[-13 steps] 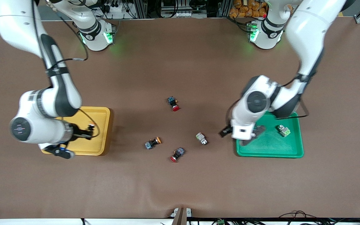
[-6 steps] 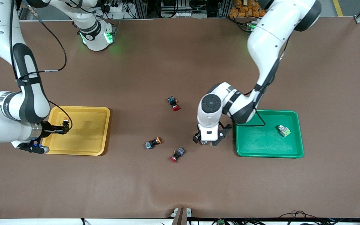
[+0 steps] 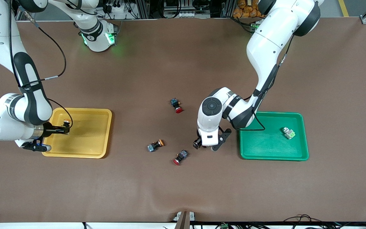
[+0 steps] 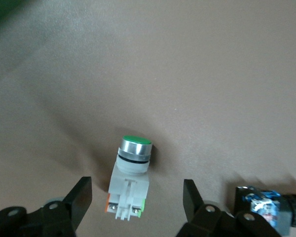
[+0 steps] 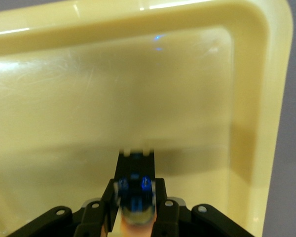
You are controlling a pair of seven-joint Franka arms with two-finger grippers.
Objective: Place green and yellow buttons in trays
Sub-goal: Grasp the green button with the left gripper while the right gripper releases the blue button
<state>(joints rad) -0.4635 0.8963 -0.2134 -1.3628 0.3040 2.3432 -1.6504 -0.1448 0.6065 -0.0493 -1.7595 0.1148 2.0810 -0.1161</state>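
Observation:
My left gripper (image 3: pixel 206 145) is open and low over the table beside the green tray (image 3: pixel 265 146). In the left wrist view a whitish-grey button with a green cap (image 4: pixel 130 173) lies between its fingers (image 4: pixel 81 192); the hand hides it in the front view. A second green button (image 3: pixel 288 133) lies in the green tray. My right gripper (image 3: pixel 65 123) is shut on a yellow-capped button (image 5: pixel 134 195) above the yellow tray (image 3: pixel 87 140), which fills the right wrist view (image 5: pixel 138 98). Another yellow-capped button (image 3: pixel 155 145) lies on the table.
Two black switches with red caps lie on the mat, one (image 3: pixel 176 105) farther from the front camera and one (image 3: pixel 180 157) near my left gripper. The near one also shows in the left wrist view (image 4: pixel 266 210), just outside one finger.
My left arm has swung from over the green tray toward the table's middle and come down around the grey-green button. My right gripper has moved well across and come down over the yellow tray, still holding its button.

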